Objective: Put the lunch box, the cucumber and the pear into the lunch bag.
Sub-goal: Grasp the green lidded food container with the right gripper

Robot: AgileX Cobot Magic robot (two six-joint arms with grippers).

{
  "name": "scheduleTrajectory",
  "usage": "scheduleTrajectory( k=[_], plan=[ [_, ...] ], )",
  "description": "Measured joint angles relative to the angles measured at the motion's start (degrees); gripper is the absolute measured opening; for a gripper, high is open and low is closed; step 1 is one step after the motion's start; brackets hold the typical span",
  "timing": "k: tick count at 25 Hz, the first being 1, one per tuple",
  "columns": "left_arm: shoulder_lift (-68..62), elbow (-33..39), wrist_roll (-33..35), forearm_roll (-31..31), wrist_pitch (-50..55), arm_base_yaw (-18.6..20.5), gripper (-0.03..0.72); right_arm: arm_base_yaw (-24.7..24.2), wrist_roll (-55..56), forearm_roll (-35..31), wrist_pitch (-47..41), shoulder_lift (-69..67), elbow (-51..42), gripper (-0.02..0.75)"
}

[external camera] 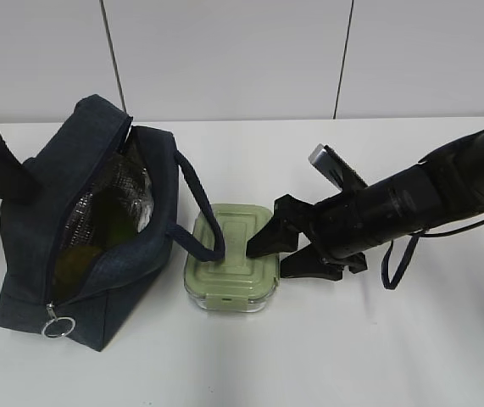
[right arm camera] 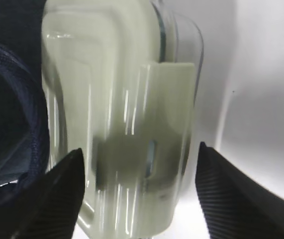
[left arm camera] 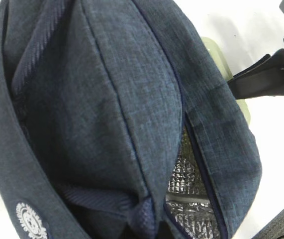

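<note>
Jaws of the right gripper [external camera: 280, 248] stand spread wide at the right end of the lunch box [external camera: 230, 268], 1 finger [right arm camera: 57, 196] on each side of the lid's clip, with the sage-green lid lying between them and nothing pinched. Beyond the jaws, the box sits on the white table [external camera: 377, 339], touching the lunch bag [external camera: 85, 229], whose loop handle [external camera: 199, 212] drapes over the lid's far end. The navy bag stands unzipped, silver lining showing, with something green and yellowish dimly visible inside; the cucumber and pear cannot be told apart there. The left gripper [external camera: 8, 182] is pressed shut at the bag's far side, fingertips hidden by fabric; whether it pinches the cloth cannot be told.
</note>
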State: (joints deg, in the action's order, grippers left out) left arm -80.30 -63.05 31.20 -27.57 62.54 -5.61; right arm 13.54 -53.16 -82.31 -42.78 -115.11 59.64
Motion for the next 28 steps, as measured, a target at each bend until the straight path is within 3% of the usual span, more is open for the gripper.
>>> scheduleTrajectory(
  k=[20,22,25,28],
  plan=[
    [0.0,0.0,0.0,0.0,0.0,0.0,0.003,0.0,-2.3,1.0,-3.5,-3.7,2.6,0.533],
    [0.0,0.0,0.0,0.0,0.0,0.0,0.003,0.0,-2.3,0.6,-4.1,-3.8,2.6,0.478],
    [0.0,0.0,0.0,0.0,0.1,0.0,0.003,-0.1,-1.9,-0.1,-5.0,-4.0,2.8,0.335],
    [0.0,0.0,0.0,0.0,0.1,0.0,0.003,-0.1,-1.9,-0.1,-5.4,-4.1,2.8,0.33]
  ],
)
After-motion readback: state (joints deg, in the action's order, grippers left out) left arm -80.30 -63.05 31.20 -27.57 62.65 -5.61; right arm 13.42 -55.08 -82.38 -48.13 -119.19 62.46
